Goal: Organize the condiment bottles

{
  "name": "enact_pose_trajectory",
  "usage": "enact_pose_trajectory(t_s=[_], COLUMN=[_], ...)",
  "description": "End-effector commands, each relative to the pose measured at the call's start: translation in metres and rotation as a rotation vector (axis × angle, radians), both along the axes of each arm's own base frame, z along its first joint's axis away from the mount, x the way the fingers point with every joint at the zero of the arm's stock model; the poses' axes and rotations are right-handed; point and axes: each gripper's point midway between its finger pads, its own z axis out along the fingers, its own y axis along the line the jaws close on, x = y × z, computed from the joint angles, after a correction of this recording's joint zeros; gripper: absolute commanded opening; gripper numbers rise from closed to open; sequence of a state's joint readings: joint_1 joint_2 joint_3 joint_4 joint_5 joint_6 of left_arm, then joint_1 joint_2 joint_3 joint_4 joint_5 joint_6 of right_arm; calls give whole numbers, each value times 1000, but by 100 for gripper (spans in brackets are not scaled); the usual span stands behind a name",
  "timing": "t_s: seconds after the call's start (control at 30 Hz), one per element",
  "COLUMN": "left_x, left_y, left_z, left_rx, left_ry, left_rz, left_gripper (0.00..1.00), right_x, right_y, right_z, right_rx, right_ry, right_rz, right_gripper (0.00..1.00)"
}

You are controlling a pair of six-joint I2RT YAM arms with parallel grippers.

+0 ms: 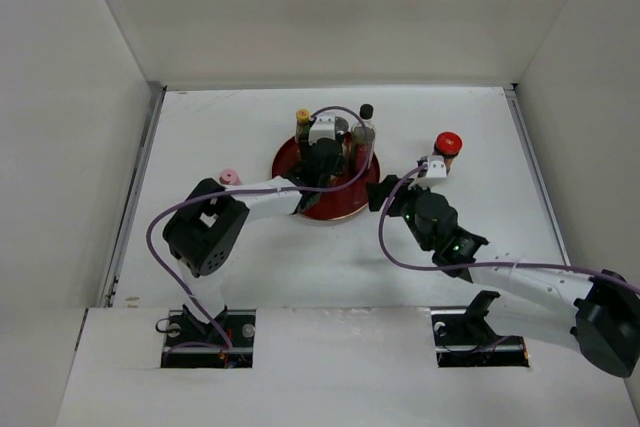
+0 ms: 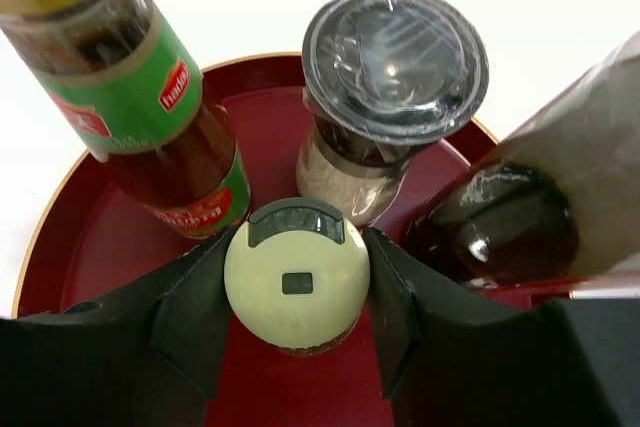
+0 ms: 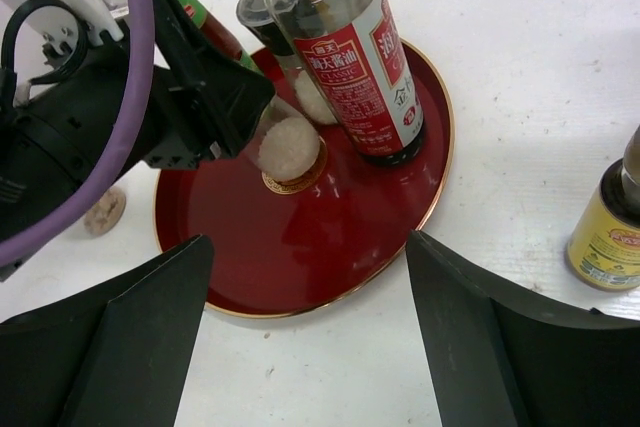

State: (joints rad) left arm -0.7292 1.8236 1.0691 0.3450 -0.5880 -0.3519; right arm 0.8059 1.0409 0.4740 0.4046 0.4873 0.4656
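Item: cream-topped shaker (image 2: 297,297), standing upright, between fingers of opening left hand (image 2: 300,277) over red tray (image 2: 110,247) (just beside grey-lidded jar (image 2: 395,62)); right hand (image 3: 308,242) released, empty, beside the tray.

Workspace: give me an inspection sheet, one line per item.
Surface: white table, round red tray at its middle.
Job's things: yellow-capped sauce bottle, grey-lidded jar and tall soy sauce bottle in tray; pink-topped shaker and red-capped jar on table.
Clutter: nothing seen.
Pincers: left pincer opening around cream-topped shaker inside tray rim; right pincer open, empty.
Cables: purple cables looping on both sides.
Surroundings: white walls.
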Motion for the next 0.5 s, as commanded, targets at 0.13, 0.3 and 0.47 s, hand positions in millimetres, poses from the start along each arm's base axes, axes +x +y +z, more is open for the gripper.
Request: enact_pose_trajectory(t_s=[0.13,0.3,0.47], left_x=[1,-20,-57], left_y=[-2,12,62], left_z=[32,58,81], left_rx=[-46,-85,-149], left_ry=[-66,-108,-159], left_rz=[29,28,96], left_gripper=[61,80,81], right_x=[0,-1,0], right_y=[0,-3,-2], right_z=[13,14,13], right_rx=[48,53,52], right_ry=[-30,-34,-33], right_rz=[4,0,4], right_gripper=[85,85,75])
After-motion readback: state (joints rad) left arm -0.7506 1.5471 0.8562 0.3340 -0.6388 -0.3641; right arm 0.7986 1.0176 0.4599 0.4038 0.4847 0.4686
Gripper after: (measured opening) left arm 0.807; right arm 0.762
